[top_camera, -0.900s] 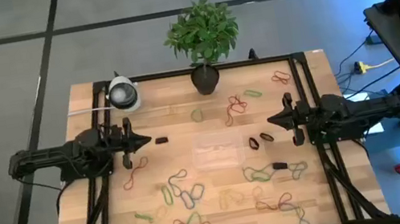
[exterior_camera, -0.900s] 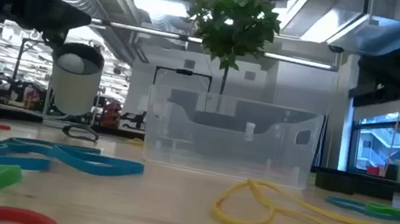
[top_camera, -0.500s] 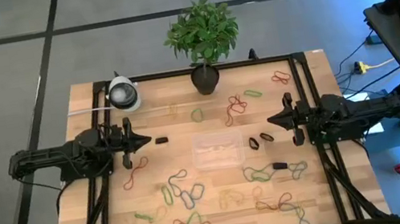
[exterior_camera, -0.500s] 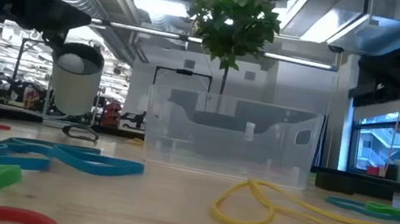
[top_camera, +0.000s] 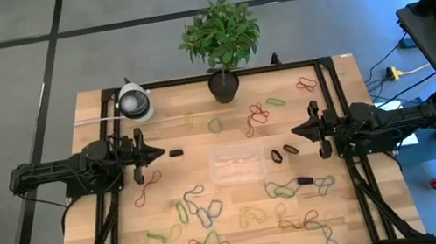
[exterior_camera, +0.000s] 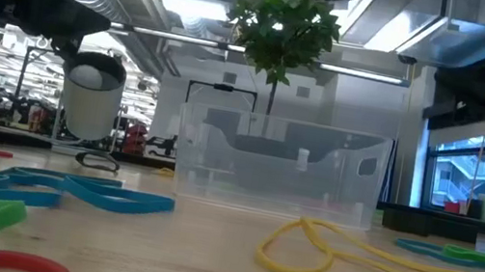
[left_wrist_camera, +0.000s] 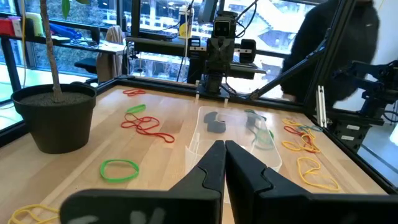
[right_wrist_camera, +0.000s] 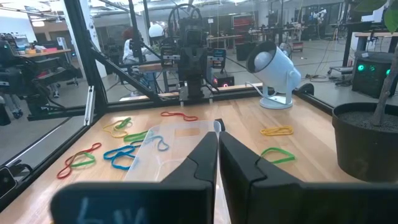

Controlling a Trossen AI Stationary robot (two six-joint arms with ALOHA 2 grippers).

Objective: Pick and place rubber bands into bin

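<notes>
Rubber bands (top_camera: 200, 209) are seen scattered over the lower half of the counter (top_camera: 122, 236) in the high view. The clear bin (top_camera: 237, 165) is set at frame centre, its long axis running left-right. Left claw (top_camera: 159, 155) and right claw (top_camera: 294, 132) are closed, empty, at either side. Nothing has shifted since earlier.
</notes>
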